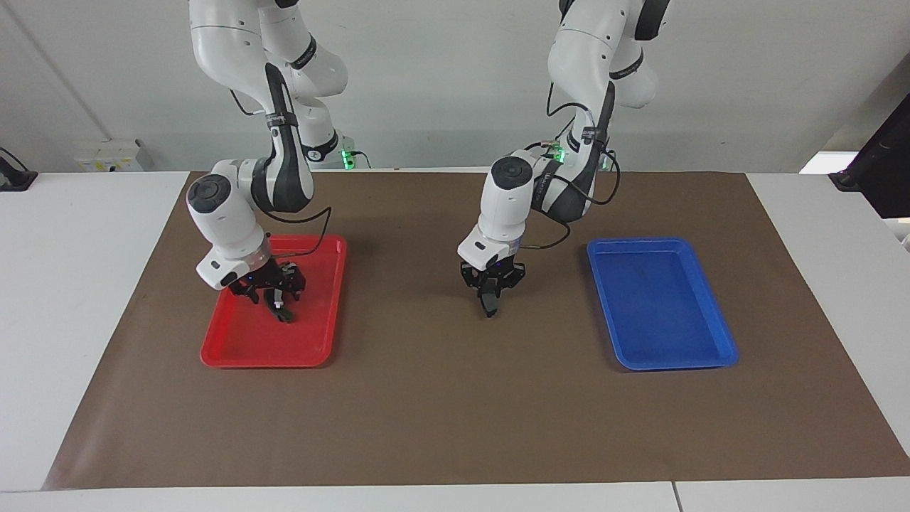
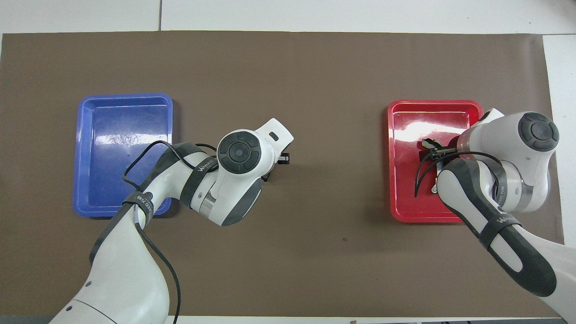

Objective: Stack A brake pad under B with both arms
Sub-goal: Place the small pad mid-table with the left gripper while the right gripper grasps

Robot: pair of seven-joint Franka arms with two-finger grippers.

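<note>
Currently the left arm (image 1: 506, 206) reaches over the middle of the brown mat (image 1: 441, 398). The left jaws point down and are clamped on the brake pad (image 1: 489, 304), a small dark-grey piece hanging between the fingertips, clear of the counter (image 1: 85, 299). In the overhead view the wrist covers the pad.

The right arm (image 1: 224, 220) is lowered into the red tray (image 1: 234, 352), at 9 o'clock from the pad in the facing view. The right jaws sit directly on the brake shoe (image 1: 283, 313), of which only a dark end with a silvery bit shows. Whether they are apart or gripping cannot be told. The blue tray (image 1: 661, 341), at 3 o'clock from the pad, holds nothing visible.

Handling notes (judgement):
- Brake pad: rigid, dense for its size and not fragile. The flat faces give a secure pinch across the thickness. Set it down flat so it forms a stable base.
- Brake shoe: rigid and probably heavier, and the curved form will rock or pivot in a pinch. Grip near mid-arc, across the narrow web, and avoid the smooth metal bits, which may slip.
- Lower the shoe slowly. A crescent rests on a flat pad at few contact points and can slide off.
</note>
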